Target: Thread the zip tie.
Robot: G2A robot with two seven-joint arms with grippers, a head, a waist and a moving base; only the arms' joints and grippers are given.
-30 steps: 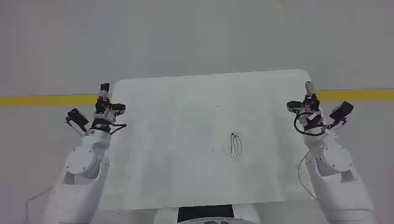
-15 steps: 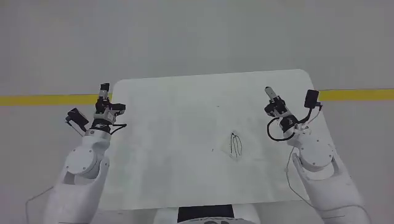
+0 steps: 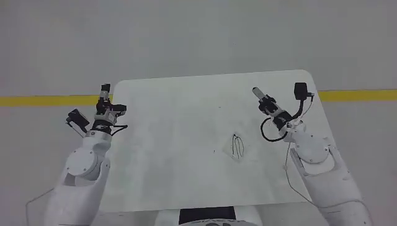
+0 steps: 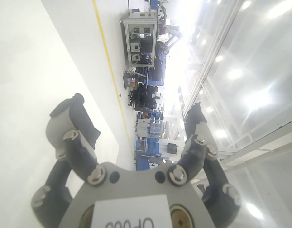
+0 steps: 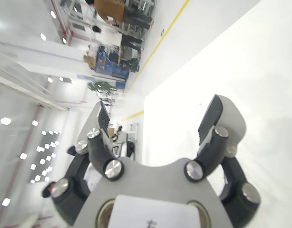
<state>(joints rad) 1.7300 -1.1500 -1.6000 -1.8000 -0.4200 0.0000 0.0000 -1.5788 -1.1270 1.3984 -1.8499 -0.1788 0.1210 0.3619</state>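
Zip tie (image 3: 237,146) lies flat on the table (image 3: 186,114), approx 4 o'clock from the table's middle. It's a thin dark strip bent into a narrow loop, and it's too small for me to tell head from tail.

My right gripper (image 3: 255,92) hangs above the table at approx 1 o'clock from the tie, apart from it, with fingers spread wide and nothing between them (image 5: 157,110). My left gripper (image 3: 105,89) sits at the table's edge, approx 10 o'clock from the tie and well apart. It's also wide open and empty (image 4: 135,105).

What could go wrong, as I judge it:
- The tie is flat and slim, so if I come down too high the fingers close on air. Too low and the tips scrape the table and skid the tie away.
- The two legs of the loop lie close together. A wide pinch may take both, leaving no free end to feed.
- I can't tell the ends apart, so I may grab the wrong one and the tail won't meet the head's slot.
- The tie is springy, so it may twist or flick out on lift.
- Threading needs both grippers near each other, w/ a risk of them knocking together.
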